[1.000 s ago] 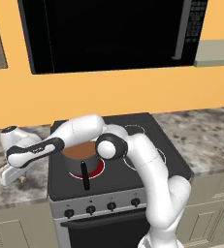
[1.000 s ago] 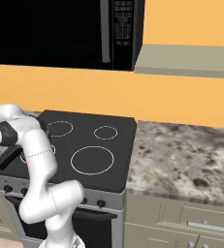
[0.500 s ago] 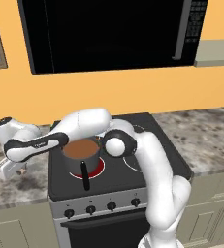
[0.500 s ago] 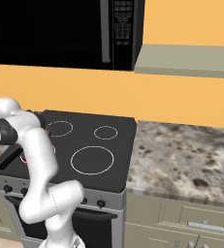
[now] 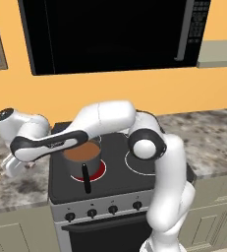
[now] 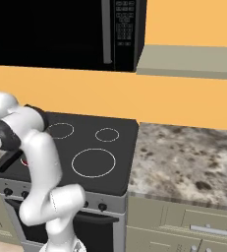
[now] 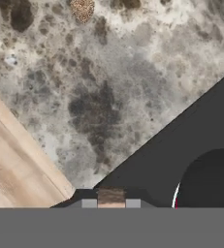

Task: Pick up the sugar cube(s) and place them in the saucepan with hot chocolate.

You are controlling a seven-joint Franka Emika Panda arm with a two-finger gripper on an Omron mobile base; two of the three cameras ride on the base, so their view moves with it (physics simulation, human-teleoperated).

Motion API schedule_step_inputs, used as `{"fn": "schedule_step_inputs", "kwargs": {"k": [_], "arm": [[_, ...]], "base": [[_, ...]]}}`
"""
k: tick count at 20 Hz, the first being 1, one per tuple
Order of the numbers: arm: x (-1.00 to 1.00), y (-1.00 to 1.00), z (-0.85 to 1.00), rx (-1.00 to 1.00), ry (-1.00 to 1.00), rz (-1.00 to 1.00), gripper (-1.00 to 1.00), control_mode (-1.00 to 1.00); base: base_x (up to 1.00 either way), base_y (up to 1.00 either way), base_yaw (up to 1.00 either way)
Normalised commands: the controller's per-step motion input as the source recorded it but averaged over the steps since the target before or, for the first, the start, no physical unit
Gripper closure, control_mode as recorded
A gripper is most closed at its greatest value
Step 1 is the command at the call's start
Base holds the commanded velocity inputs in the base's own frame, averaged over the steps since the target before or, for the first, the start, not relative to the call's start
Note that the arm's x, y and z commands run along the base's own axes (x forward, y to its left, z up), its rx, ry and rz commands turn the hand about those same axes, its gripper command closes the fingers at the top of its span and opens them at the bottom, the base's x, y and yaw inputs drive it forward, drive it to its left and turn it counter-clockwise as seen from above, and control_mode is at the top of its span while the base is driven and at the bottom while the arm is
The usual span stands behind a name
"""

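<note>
Speckled grey-brown stone counter (image 7: 99, 92) with a polished look lies beside a smooth matt black glass stove (image 5: 117, 172). On the stove, a grey brushed-metal saucepan (image 5: 81, 158) holds glossy brown liquid; its black handle looks plastic.

I was in a kitchen: black stove (image 6: 85, 147), microwave (image 5: 110, 34) above, granite counter (image 6: 184, 157), cabinets (image 6: 193, 226).

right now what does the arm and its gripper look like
The arm is glossy white, made of thick rounded tubular links, with dark grey to black bands and round caps at the joints, one large dark disc at the elbow. No cables show, but a small printed logo does. The gripper is a pale, blocky hand; in the hand view its fingertips show as small light grey pads.
</note>
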Motion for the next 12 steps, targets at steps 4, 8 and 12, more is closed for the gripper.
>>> {"fn": "schedule_step_inputs", "kwargs": {"k": [4, 8, 12], "arm": [[0.03, -1.00, 0.46, 0.00, -0.02, -0.01, 1.00, -1.00], [0.11, -1.00, 0.27, 0.00, 0.00, -0.05, 1.00, -1.00], [0.06, -1.00, 0.13, 0.03, 0.00, -0.06, 1.00, -1.00]], "base": [[0.00, 0.00, 0.00], [0.00, 0.00, 0.00], [0.00, 0.00, 0.00]]}}
